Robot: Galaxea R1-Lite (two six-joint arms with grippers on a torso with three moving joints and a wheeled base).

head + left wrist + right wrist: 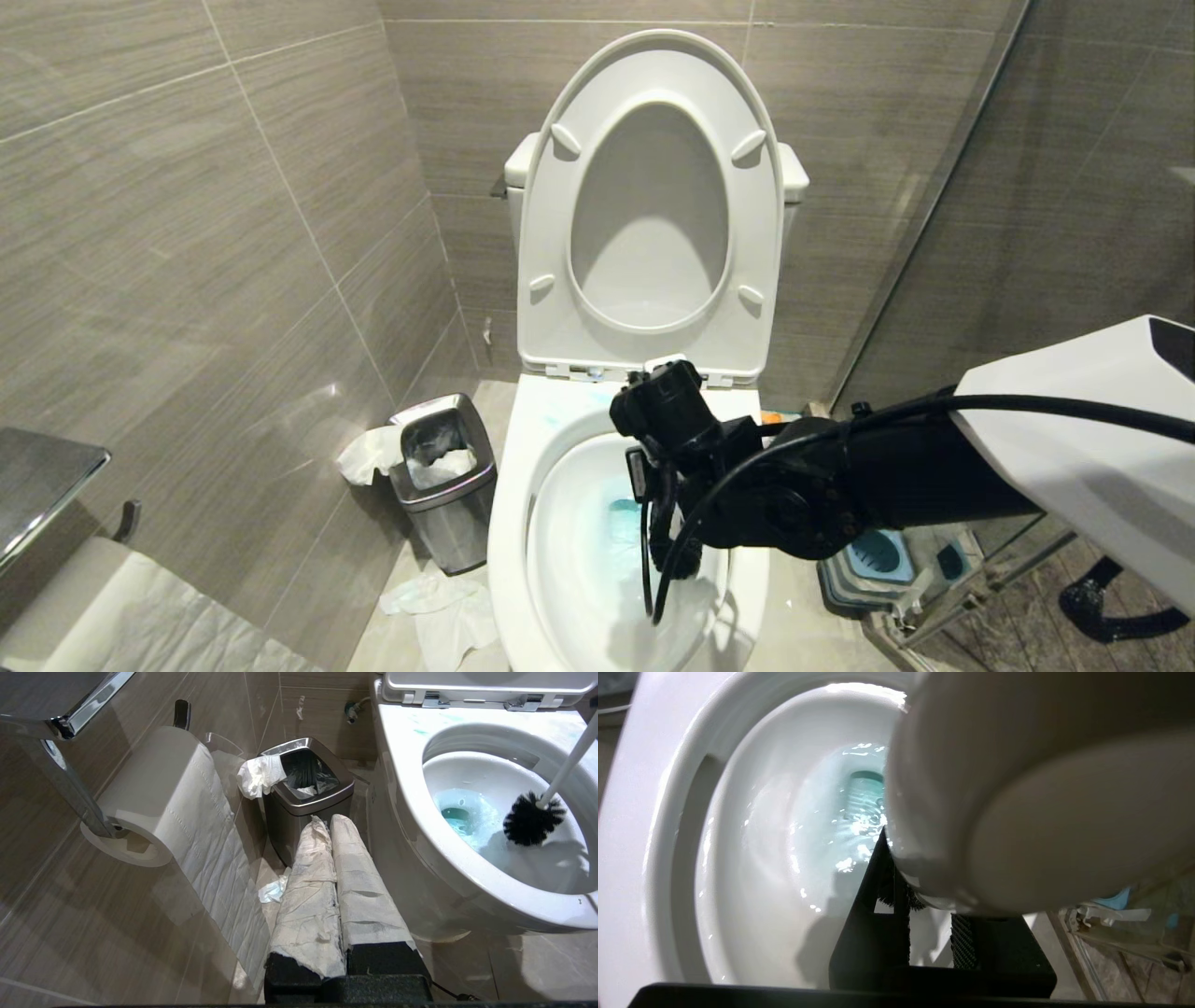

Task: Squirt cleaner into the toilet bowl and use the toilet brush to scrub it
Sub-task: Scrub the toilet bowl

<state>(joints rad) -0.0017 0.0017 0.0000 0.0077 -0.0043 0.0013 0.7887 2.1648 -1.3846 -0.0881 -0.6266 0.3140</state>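
Beside the toilet on its left stand a hanging toilet paper roll (154,798) and a small steel bin (443,476) with tissue (369,455) over its edge and more on the floor, and the left gripper (334,826), its paper-wrapped fingers pressed together and holding nothing, hangs low there, aimed at the bin. Further right, the toilet bowl (509,523) lies open under its raised seat (651,201), the cleaner (460,812) showing as turquoise water round the drain and faint teal streaks on the back rim. Inside the bowl the toilet brush (532,819) has its black head low on the wall beside the tinted water, its white handle slanting up and out. The right gripper (924,933) is clamped on that handle from above the bowl; the handle's rounded end fills its own view, with the narrowly parted jaws closed around the shaft. The risks, as I judge them: a fast stroke could flick blue water onto the rim or floor; the smooth handle could twist or slip in the grip if the head is pressed hard against the ceramic; and the loose cable (653,551) dangling under the wrist could dip into the water. Right of the toilet, the blue-grey holder (873,560) waits on the floor.
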